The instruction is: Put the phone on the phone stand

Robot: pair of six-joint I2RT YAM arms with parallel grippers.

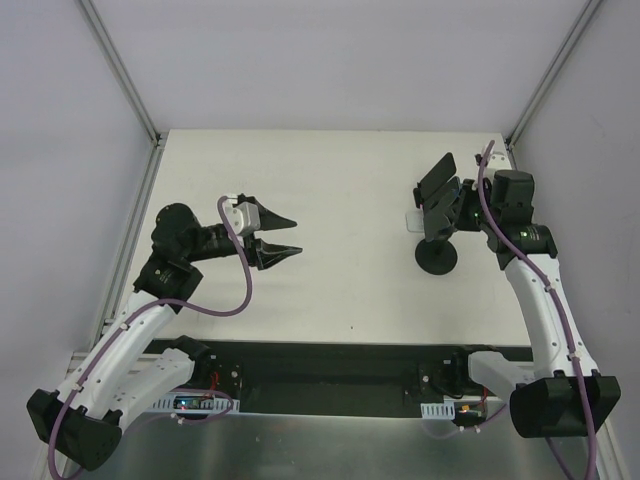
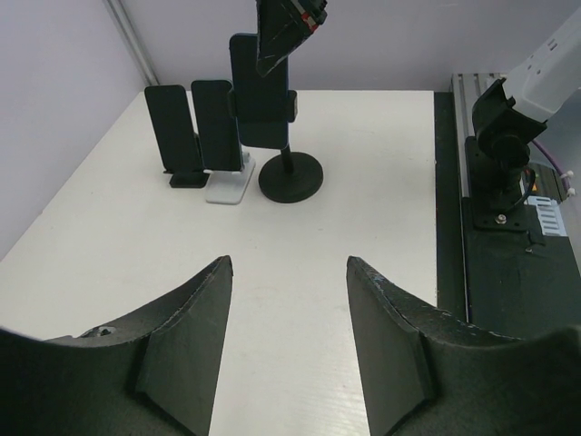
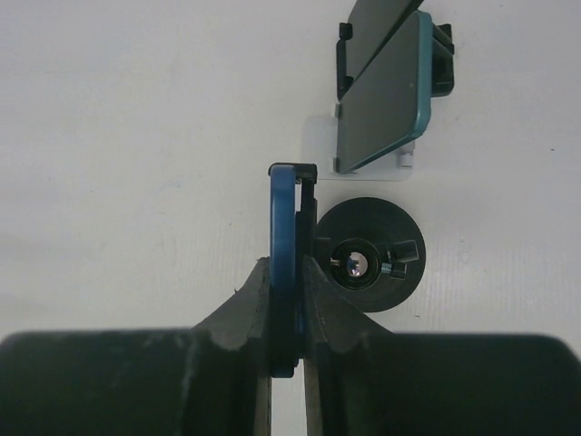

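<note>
Top: right gripper (image 1: 453, 200) pinched on phone (image 1: 436, 180), a dark flat slab, tilted, over phone stand (image 1: 437, 258) with matte black disc base. Left gripper (image 1: 297, 236) half open, holding nothing, well apart over the white table (image 1: 340, 300).

Left wrist: phone (image 2: 261, 100) upright between the stand's side clips, on a thin pole. Two spare handsets (image 2: 172, 123) on small stands just beside it.

Right wrist: phone (image 3: 283, 245) edge-on, blue rim, squeezed between tapered black fingers (image 3: 241, 318).

Blue-edged phone (image 3: 281, 213) upright, seemingly seated in black round-based stand (image 3: 365, 220).
</note>
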